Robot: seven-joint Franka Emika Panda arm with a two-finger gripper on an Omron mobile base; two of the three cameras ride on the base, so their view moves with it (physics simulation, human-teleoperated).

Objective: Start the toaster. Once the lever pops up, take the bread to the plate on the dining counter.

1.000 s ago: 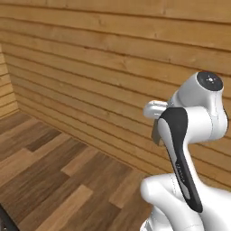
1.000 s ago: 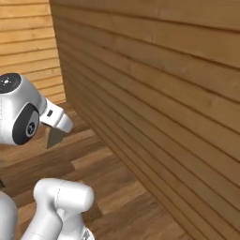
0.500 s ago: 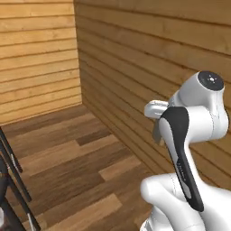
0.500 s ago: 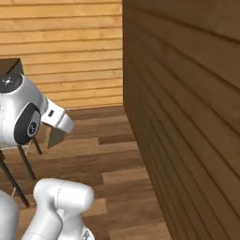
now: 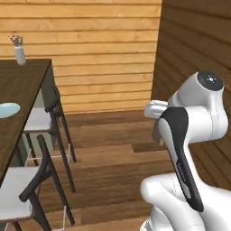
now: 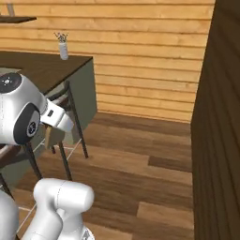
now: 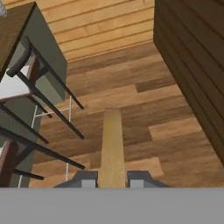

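In the hand view my gripper (image 7: 112, 178) is shut on the bread (image 7: 112, 146), a tan slice seen edge-on that sticks out forward between the two dark fingertips (image 7: 85, 178). The bread (image 6: 48, 136) hangs over the wooden floor below my white hand. The dining counter (image 5: 25, 83) runs along the left, a dark brown top. The plate (image 5: 6, 109), round and pale blue, lies on it near the left edge of the left base view, far from the gripper. The toaster and its lever are out of view.
Dark-framed stools (image 5: 44, 121) with white seats stand along the counter's near side, legs reaching into the floor space. A small vase (image 6: 63, 48) sits at the counter's far end. A dark plank wall (image 6: 220, 117) rises on the right; light plank wall behind.
The whole picture has swung: the base has turned, bringing the dining counter, stools and plate into view on the left. The arm keeps its pose with the bread still gripped.
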